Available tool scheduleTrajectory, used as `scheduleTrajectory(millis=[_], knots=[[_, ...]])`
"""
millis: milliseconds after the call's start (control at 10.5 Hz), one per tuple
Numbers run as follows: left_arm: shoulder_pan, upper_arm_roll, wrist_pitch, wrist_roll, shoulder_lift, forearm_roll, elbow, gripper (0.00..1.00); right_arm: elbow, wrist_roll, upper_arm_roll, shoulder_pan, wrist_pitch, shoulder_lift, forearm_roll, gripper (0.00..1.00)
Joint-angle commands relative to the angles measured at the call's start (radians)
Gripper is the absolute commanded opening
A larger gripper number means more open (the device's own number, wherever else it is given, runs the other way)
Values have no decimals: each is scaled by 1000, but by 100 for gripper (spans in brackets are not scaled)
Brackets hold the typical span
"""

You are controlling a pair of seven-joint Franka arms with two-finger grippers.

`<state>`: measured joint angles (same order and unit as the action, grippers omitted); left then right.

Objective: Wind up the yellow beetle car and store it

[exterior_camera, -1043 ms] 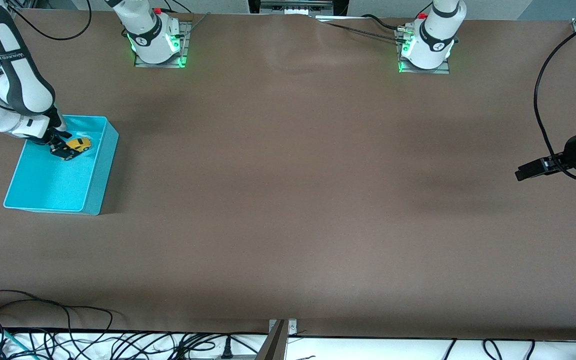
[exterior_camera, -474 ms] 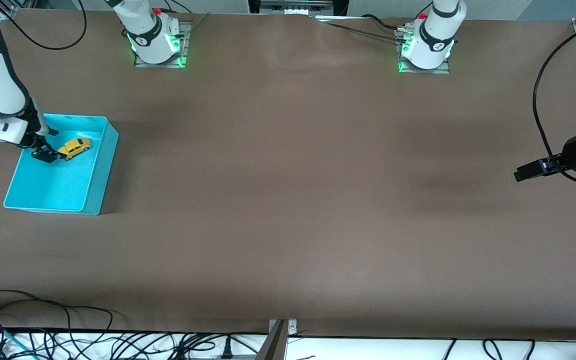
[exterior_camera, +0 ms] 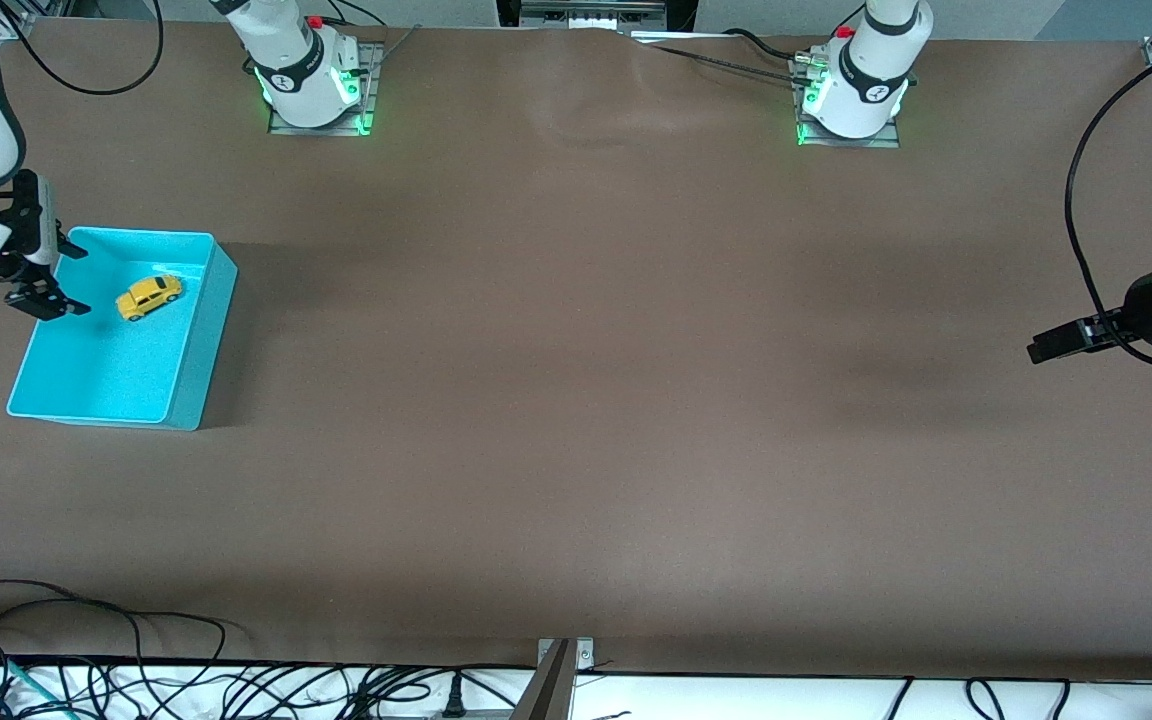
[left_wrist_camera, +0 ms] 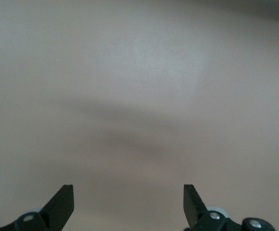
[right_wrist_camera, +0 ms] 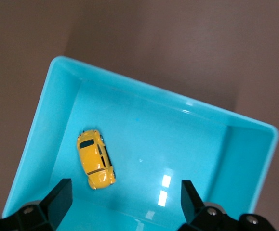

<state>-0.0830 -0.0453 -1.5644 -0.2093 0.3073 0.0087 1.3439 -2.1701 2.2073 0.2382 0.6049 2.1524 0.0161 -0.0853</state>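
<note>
two grippers show, and neither holds anything. the right gripper [exterior_camera: 48, 283] hangs over the rim of the open rectangular turquoise plastic bin [exterior_camera: 198, 330] at the right arm's end of the brown table [exterior_camera: 586, 400], its two dark fingers [right_wrist_camera: 57, 199] spread wide with only air between them. the tiny rounded yellow beetle car [exterior_camera: 149, 296] with dark wheels sits on its wheels on the bin's floor, free of the fingers and a little aside from them, toward the middle of the table; in the right wrist view the car [right_wrist_camera: 96, 166] lies below and ahead of the fingertips, closer to one finger than to the other, near one of the bin's walls [right_wrist_camera: 35, 139] but not touching it. the left gripper [exterior_camera: 1041, 349] waits in the air over the bare table at the left arm's end, well apart from the bin; its fingers [left_wrist_camera: 62, 202] also stand wide apart, with nothing but plain brown table surface between and ahead of them.
</note>
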Motion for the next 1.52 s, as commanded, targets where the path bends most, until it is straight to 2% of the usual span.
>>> scheduleTrajectory(millis=[0, 190, 379, 949, 1233, 1423], knots=[[-3, -2, 6, 21, -7, -21, 0, 100, -13, -233, 52, -16, -22, -76, -13, 100], [0, -2, 4, 18, -7, -19, 0, 100, 42, -503, 50, -92, -95, -93, 2, 100], [2, -2, 4, 18, -7, -18, 0, 100, 131, -767, 43, -169, -111, -79, 1, 100], [-9, -4, -3, 24, -7, -27, 11, 100, 255, -1712, 7, -322, -256, -90, 5, 100], [-12, -4, -26, 24, -16, -30, 26, 100, 344, -1911, -54, -422, -336, -87, 13, 100], [-12, -4, -43, 24, -20, -30, 44, 100, 483, -1989, -132, -522, -435, -18, 41, 100]])
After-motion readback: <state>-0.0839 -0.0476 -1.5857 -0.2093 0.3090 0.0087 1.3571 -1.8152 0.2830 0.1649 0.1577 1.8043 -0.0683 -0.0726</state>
